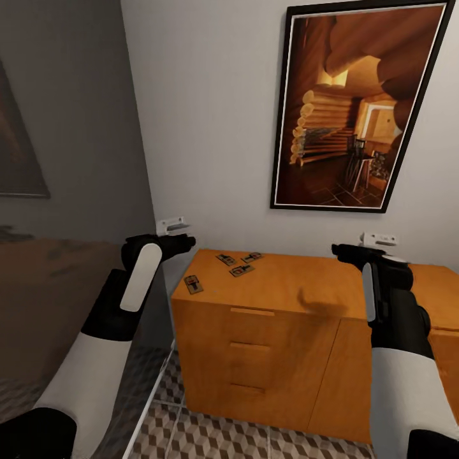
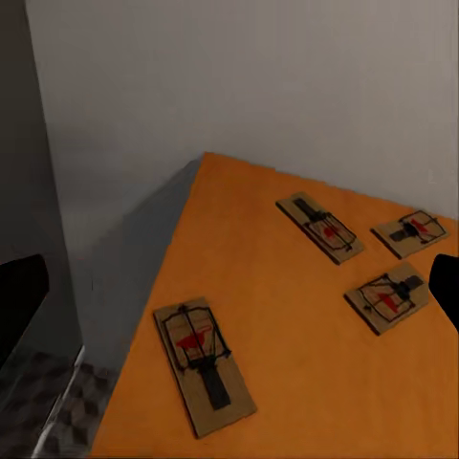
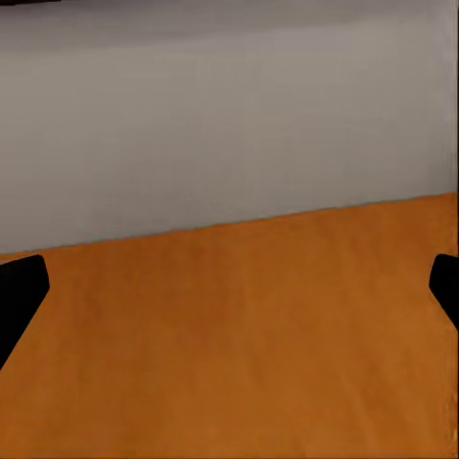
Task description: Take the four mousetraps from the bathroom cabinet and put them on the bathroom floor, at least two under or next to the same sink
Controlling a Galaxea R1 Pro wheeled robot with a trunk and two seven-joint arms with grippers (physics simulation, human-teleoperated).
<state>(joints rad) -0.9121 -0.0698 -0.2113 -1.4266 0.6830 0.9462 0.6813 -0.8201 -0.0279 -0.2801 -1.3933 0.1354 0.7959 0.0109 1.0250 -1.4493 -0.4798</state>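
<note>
Head view, traps: four mousetraps (image 1: 232,266) lie flat on the cabinet (image 1: 268,357) top, centre of the frame; three cluster near the wall, one (image 1: 193,284) sits apart at the top's left edge.
Head view, left gripper (image 1: 185,241): left of centre, level with the cabinet's left corner, well above the lone trap and clear of it; I cannot tell the finger gap from here.
Head view, right gripper (image 1: 340,250): right of centre, over the bare right half of the top, well apart from every trap.
Head view, floor (image 1: 210,440): cube-pattern tiles at the lower edge, in front of the cabinet; nothing placed there yet.
Left wrist view, traps: lone trap (image 2: 204,363) at lower centre, nearest the gripper; the other three at upper right (image 2: 320,228), far right (image 2: 411,231) and mid right (image 2: 387,296).
Left wrist view, gripper: dark fingertips (image 2: 19,301) at both side edges, spread wide, holding nothing.
Right wrist view, gripper: fingertips (image 3: 17,292) at both side edges, apart and empty, above bare orange wood (image 3: 239,344).
Risk: the traps are thin and flat, so fingers closing on the lone one may slide it off the near left edge instead of lifting it; descending too far would jam the tips into the wood.
</note>
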